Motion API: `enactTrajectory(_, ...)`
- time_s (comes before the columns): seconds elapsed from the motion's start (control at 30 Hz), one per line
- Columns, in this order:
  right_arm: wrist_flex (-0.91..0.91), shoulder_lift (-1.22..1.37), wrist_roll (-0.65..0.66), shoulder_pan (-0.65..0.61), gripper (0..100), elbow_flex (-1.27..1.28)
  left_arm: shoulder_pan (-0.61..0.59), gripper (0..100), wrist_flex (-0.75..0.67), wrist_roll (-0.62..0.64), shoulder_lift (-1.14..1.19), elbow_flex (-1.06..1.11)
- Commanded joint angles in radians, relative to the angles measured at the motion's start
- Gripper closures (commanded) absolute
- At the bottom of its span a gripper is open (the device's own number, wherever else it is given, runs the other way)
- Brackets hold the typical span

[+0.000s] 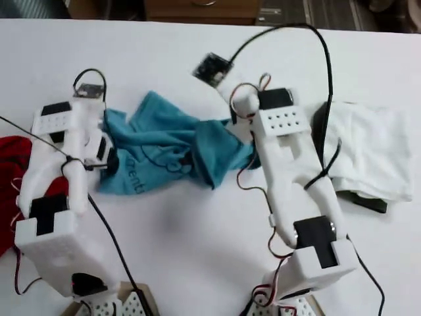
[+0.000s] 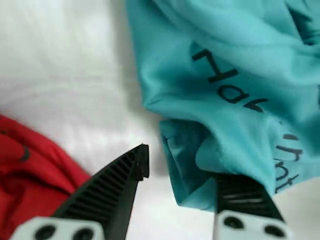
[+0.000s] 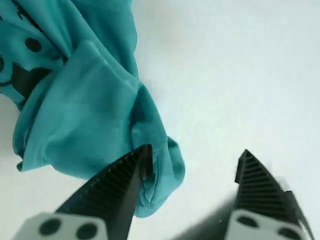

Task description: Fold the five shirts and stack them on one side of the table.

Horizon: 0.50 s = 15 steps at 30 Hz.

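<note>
A crumpled teal shirt (image 1: 164,148) with dark print lies on the white table between my two arms. My left gripper (image 1: 109,159) is at the shirt's left edge. In the left wrist view this gripper (image 2: 192,172) is open, and the teal shirt's (image 2: 225,90) hem drapes over one finger (image 2: 242,192). My right gripper (image 1: 239,135) sits at the shirt's right end. It is open (image 3: 195,160), with a fold of the teal shirt (image 3: 90,120) touching one finger (image 3: 122,182) and bare table between the tips.
A red shirt (image 1: 13,168) lies bunched at the table's left edge, also beside the left finger (image 2: 30,170). A folded white shirt (image 1: 365,148) rests at the right on a dark one (image 1: 370,201). Black cables (image 1: 325,72) loop over the right arm.
</note>
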Motion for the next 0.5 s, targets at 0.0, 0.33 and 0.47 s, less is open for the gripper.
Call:
enactTrajectory(0.0,0.008,0.004,-0.009,-0.082,72.2,-0.120,0.006,77,0.005,0.000,-0.057,-0.012)
enactTrajectory(0.33,0.038,0.289,0.002,-0.245,72.2,-0.338,0.000,77,-0.008,0.000,-0.057,-0.004)
enactTrajectory(0.47,0.148,0.375,0.094,-0.245,72.2,-0.411,0.000,77,-0.003,0.000,-0.057,-0.002)
